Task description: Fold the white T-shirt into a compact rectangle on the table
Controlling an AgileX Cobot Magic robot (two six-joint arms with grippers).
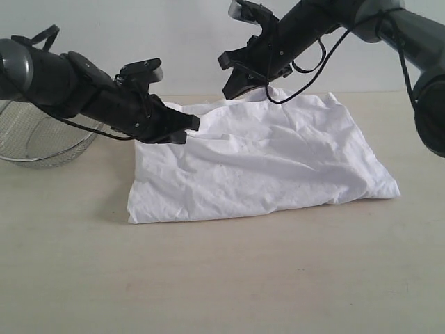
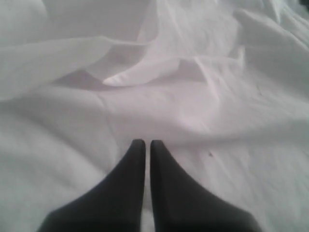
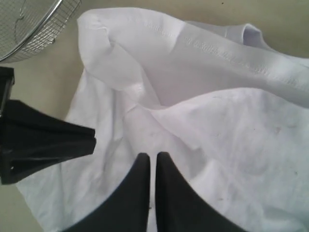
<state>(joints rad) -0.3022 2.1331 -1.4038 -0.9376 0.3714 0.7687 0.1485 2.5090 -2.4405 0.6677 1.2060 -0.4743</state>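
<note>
The white T-shirt (image 1: 264,167) lies on the table (image 1: 222,285) as a wrinkled, roughly rectangular bundle; its hemmed back edge is rumpled and folded over (image 3: 207,48). My left gripper (image 1: 194,124) is shut, with its tips over the shirt's back left corner and nothing visibly pinched (image 2: 147,143). Just above the shirt's back edge hangs my right gripper (image 1: 231,85), also shut, with only cloth below it (image 3: 154,155). The right wrist view also shows the left gripper (image 3: 89,142) over the shirt. No lettering shows.
A steel mesh bowl (image 1: 42,136) stands on the table at the far left behind the left arm, and its rim (image 3: 34,24) shows in the right wrist view. Bare tabletop lies in front of the shirt.
</note>
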